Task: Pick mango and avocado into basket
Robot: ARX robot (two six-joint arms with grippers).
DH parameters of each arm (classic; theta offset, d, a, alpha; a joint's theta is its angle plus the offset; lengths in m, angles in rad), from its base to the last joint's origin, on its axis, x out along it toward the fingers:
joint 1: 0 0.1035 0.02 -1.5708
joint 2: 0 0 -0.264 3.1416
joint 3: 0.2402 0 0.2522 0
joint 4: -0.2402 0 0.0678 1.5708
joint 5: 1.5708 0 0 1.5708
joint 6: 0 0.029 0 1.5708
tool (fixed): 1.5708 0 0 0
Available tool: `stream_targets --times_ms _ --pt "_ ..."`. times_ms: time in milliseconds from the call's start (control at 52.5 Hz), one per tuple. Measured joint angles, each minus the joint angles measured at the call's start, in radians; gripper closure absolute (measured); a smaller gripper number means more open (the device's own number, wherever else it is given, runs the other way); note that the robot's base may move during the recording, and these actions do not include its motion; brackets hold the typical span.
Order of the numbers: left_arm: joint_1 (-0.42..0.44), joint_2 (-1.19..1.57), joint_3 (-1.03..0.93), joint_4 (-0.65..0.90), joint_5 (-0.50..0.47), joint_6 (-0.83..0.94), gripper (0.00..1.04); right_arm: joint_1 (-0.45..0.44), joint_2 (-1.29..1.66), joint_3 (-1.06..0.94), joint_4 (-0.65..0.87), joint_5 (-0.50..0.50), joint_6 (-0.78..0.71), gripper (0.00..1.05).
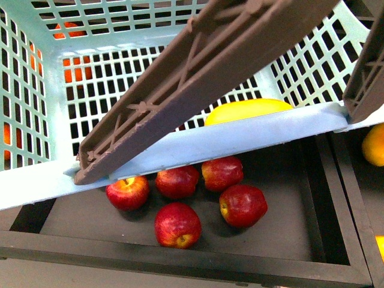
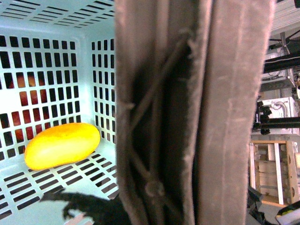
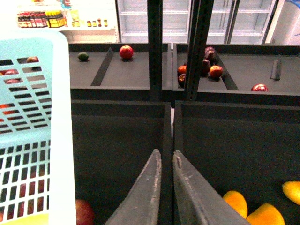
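In your front view the basket (image 1: 36,186) fills the upper part of the frame. It is tilted, with its pale near rim running from the lower left up to the right edge. One brown handle (image 1: 198,78) lies diagonally across it from left of centre to the upper right, and a second handle (image 1: 367,72) shows at the right edge. The mango (image 1: 249,110) lies inside the basket, right of centre, its yellow top showing just above the near rim. Your left wrist view shows it resting on the slotted floor near a corner of the walls, with a handle blurred and close to the lens. Below the rim, in the lower middle of the front frame, five red apples (image 1: 177,223) sit in a dark tray (image 1: 288,198). An orange-yellow fruit (image 1: 374,144) peeks in at the right edge. You cannot tell the left pincer's state, since only a dark blurred shape shows at the edge of its view. The right pincer (image 3: 165,154) is clenched on nothing, its two grey fingers nearly touching over a dark bin beside the basket's wall. The avocado (image 3: 83,56), small and dark green, sits outside the basket on a far shelf. A slanted divider lies between it and a red apple (image 3: 125,51).
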Motion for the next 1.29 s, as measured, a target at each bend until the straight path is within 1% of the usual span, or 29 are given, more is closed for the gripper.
stream_targets --times_ms 19,57,171,228,247,324,457,590,609,799,952,1028,1104,1294 --pt "0.000 0.000 0.000 0.000 0.000 0.000 0.91 -0.003 -0.011 -0.010 0.000 -0.004 0.000 0.99" --pt "0.000 0.000 0.000 0.000 -0.002 0.000 0.91 -0.005 -0.022 -0.020 0.000 -0.007 -0.001 1.02" --pt "0.000 0.000 0.000 0.000 -0.005 0.001 0.91 -0.018 -0.064 -0.055 -0.003 -0.019 -0.004 1.03" --pt "0.000 0.000 0.000 0.000 -0.005 0.001 0.91 -0.054 -0.092 -0.076 -0.011 -0.074 -0.005 1.03" --pt "0.000 0.000 0.000 0.000 -0.005 0.001 0.91 -0.060 -0.098 -0.080 -0.013 -0.079 -0.005 1.03" --pt "0.000 0.000 0.000 0.000 -0.002 0.000 0.91 -0.085 -0.131 -0.102 -0.024 -0.083 -0.005 1.03" --pt "0.000 0.000 0.000 0.000 0.000 0.000 0.91 -0.092 -0.189 -0.135 -0.050 -0.088 -0.006 1.02" --pt "0.000 0.000 0.000 0.000 0.000 0.000 0.91 -0.092 -0.208 -0.146 -0.054 -0.090 -0.005 0.77" --pt "0.000 0.000 0.000 0.000 0.000 0.000 0.91 -0.092 -0.208 -0.146 -0.054 -0.090 -0.005 0.71" --pt "0.000 0.000 0.000 0.000 -0.002 0.000 0.91 -0.092 -0.209 -0.146 -0.054 -0.090 -0.005 0.37" --pt "0.000 0.000 0.000 0.000 -0.002 0.000 0.91 -0.092 -0.209 -0.146 -0.054 -0.090 -0.005 0.19" --pt "0.000 0.000 0.000 0.000 -0.001 0.000 0.91 -0.092 -0.209 -0.146 -0.054 -0.090 -0.005 0.07" --pt "-0.002 0.000 0.000 0.000 0.001 -0.001 0.91 -0.093 -0.210 -0.146 -0.054 -0.087 -0.005 0.09" --pt "-0.010 0.000 0.000 0.000 0.021 -0.008 0.91 -0.096 -0.211 -0.146 -0.055 -0.087 -0.005 0.09"
